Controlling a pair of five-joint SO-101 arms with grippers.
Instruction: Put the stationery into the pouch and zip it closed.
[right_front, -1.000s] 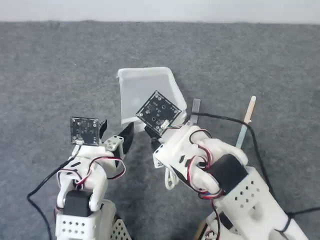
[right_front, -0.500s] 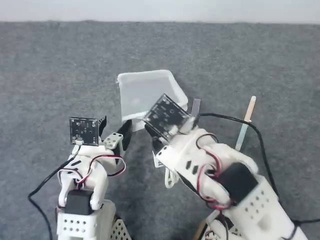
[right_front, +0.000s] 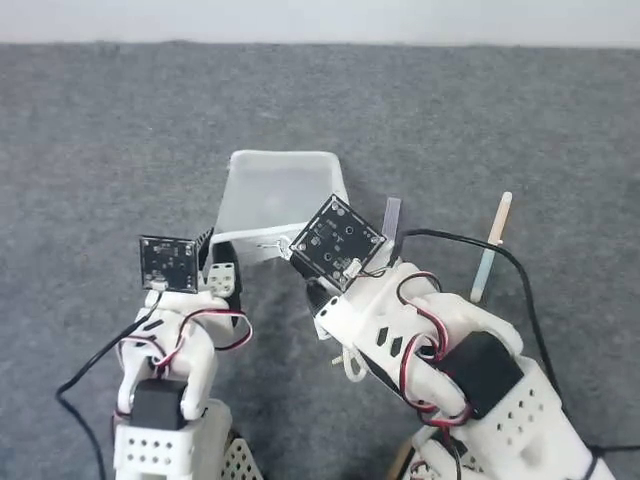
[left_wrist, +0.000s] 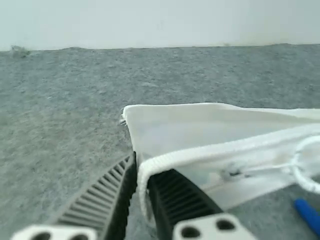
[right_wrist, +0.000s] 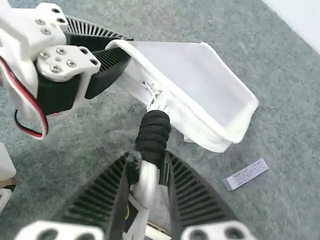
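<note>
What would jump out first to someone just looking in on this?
The white pouch at mid-table, held between both arms: the left gripper has its jaws clamped on a corner, the right gripper on the black-wrapped zipper pull. A pen lies outside it on the grey mat, beside the right arm.

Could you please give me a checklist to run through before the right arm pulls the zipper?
1. Left gripper shut on the pouch corner: ok.
2. Right gripper shut on the zipper pull: ok.
3. Pen inside the pouch: not ok, it lies on the carpet, apart from the pouch.
4. Small grey strip inside: not ok, also on the carpet.
5. Pouch mouth open: cannot tell.
</note>
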